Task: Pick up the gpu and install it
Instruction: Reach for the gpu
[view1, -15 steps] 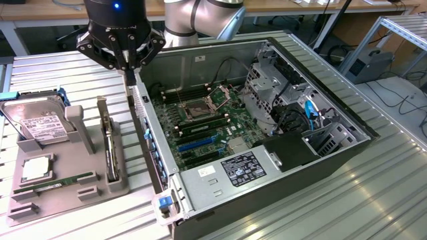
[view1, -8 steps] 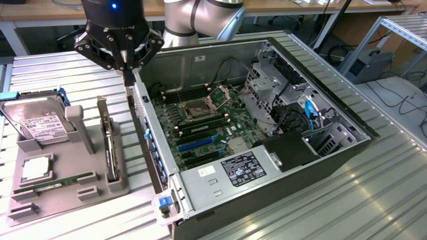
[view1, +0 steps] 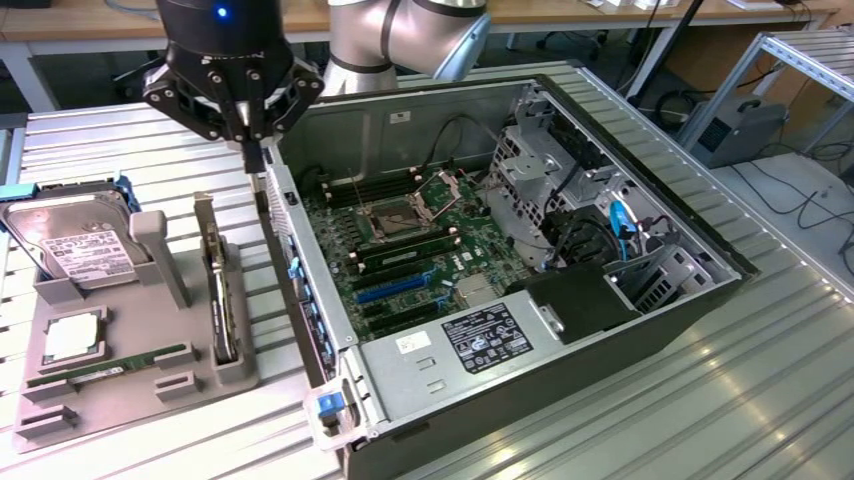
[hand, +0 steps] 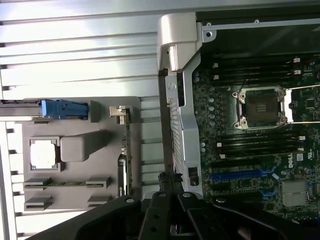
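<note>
Honestly, not much of the job is done at this point. The gpu (view1: 211, 280) is sitting on edge in its slot in the grey parts tray (view1: 120, 405), on the side of the tray nearest the computer case (view1: 534, 400). In the wrist view you can see the gpu (hand: 122, 155) there too, silver bracket end and all, parked in the tray (hand: 75, 200).

The gripper (view1: 254, 155) has its fingers pinched together with nothing between them. It hangs over the strip between the tray and the case's side wall, closer to the wall. From the wrist view the gripper (hand: 170, 177) looks right at that wall's edge, but I can't say if it's touching. So it's near the card but off to one side, not over it.

Inside the case, the motherboard (view1: 414, 240) has its blue expansion slot (view1: 387, 287) bare, so nothing is installed. Same slot (hand: 235, 175) looks vacant from the wrist too.

The other stuff in the tray looks untouched: hard drive (view1: 74, 240), CPU (view1: 74, 340), and the RAM stick (view1: 107, 365) standing on edge.

My read: both the pickup and the install are left to do.
</note>
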